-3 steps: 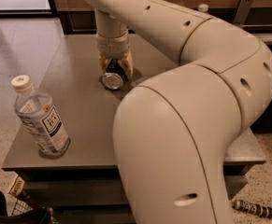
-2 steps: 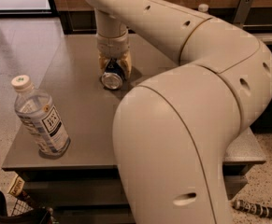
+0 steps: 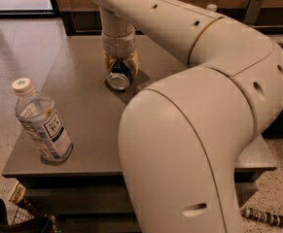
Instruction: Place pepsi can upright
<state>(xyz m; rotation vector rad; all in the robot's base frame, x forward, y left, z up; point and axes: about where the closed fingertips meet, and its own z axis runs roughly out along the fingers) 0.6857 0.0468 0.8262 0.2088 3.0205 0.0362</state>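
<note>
The pepsi can (image 3: pixel 119 76) lies tilted on the grey table (image 3: pixel 82 106), its silver end facing the camera and a bit of blue side showing. My gripper (image 3: pixel 120 66) comes straight down on it from above, with a cream finger on each side of the can, closed around it. The can's lower edge seems to touch the table top. My large cream arm fills the right half of the view and hides the table behind it.
A clear plastic water bottle (image 3: pixel 41 121) with a white cap stands upright near the table's front left corner. Wooden wall panelling runs along the back. A wire basket (image 3: pixel 14 217) sits on the floor at the lower left, a dark striped item (image 3: pixel 267 218) at the lower right.
</note>
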